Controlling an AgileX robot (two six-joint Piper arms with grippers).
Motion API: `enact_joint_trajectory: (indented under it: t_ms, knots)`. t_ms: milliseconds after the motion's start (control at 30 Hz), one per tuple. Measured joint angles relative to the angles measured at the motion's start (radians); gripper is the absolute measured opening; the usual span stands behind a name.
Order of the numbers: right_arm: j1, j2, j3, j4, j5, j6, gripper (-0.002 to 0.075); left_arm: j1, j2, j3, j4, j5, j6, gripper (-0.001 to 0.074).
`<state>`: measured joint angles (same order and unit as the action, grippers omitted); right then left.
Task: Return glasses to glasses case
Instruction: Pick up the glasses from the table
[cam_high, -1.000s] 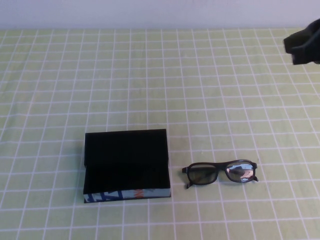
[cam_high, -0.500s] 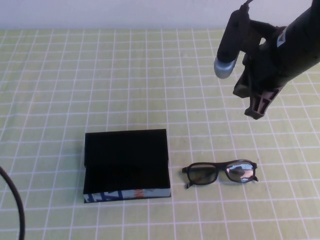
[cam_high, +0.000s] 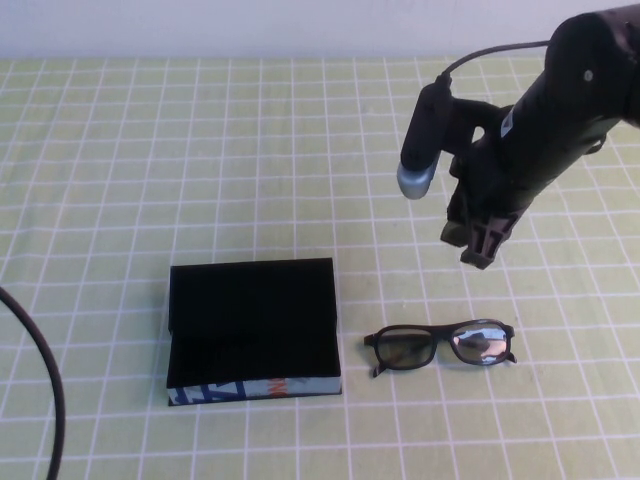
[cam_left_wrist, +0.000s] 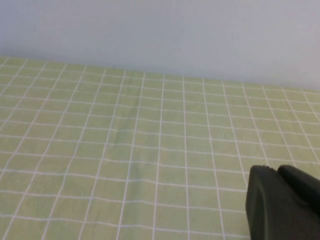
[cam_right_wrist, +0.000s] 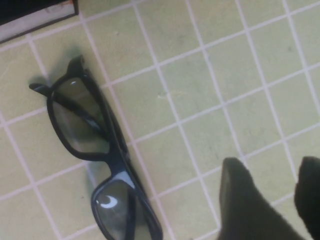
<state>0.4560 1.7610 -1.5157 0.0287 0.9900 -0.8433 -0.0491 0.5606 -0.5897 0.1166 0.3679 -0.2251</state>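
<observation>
The black thick-rimmed glasses (cam_high: 440, 345) lie folded on the checked green cloth, just right of the glasses case (cam_high: 252, 330). The case is a flat black box lying open, lid flap toward the back, printed edge at the front. My right gripper (cam_high: 478, 245) hangs open and empty above the cloth, behind the glasses and apart from them. In the right wrist view the glasses (cam_right_wrist: 95, 150) lie to the left of the open right gripper (cam_right_wrist: 272, 175), with a corner of the case (cam_right_wrist: 30, 12) at the edge. My left gripper (cam_left_wrist: 280, 172) is shut and empty over bare cloth, away from both.
A black cable (cam_high: 45, 380) curves in at the lower left edge. The green checked tablecloth (cam_high: 200, 150) ends at a pale wall at the back. The right arm's grey-tipped camera housing (cam_high: 418, 150) juts out over the middle.
My right arm has swung in from the upper right corner, moving left and down toward the glasses. The cable has come into view at the lower left. Glasses and case have not moved.
</observation>
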Motion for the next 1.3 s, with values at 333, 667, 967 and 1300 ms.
enact_joint_trajectory:
  t_ms: [333, 667, 967, 1300]
  knots:
    - [0.000, 0.117, 0.000, 0.106, 0.060, -0.154, 0.0265, 0.000, 0.000, 0.000, -0.002, 0.055, -0.002, -0.0002]
    - [0.000, 0.138, 0.078, 0.115, 0.084, -0.179, 0.0266, 0.000, 0.000, 0.000, -0.002, 0.082, -0.002, -0.0001]
    - [0.000, 0.138, 0.163, 0.115, 0.013, -0.179, 0.0266, 0.000, 0.000, 0.000, -0.002, 0.082, -0.002, -0.0002]
    - [0.000, 0.174, 0.164, 0.156, -0.026, -0.179, 0.0253, 0.000, 0.000, 0.000, -0.002, 0.083, -0.002, -0.0002]
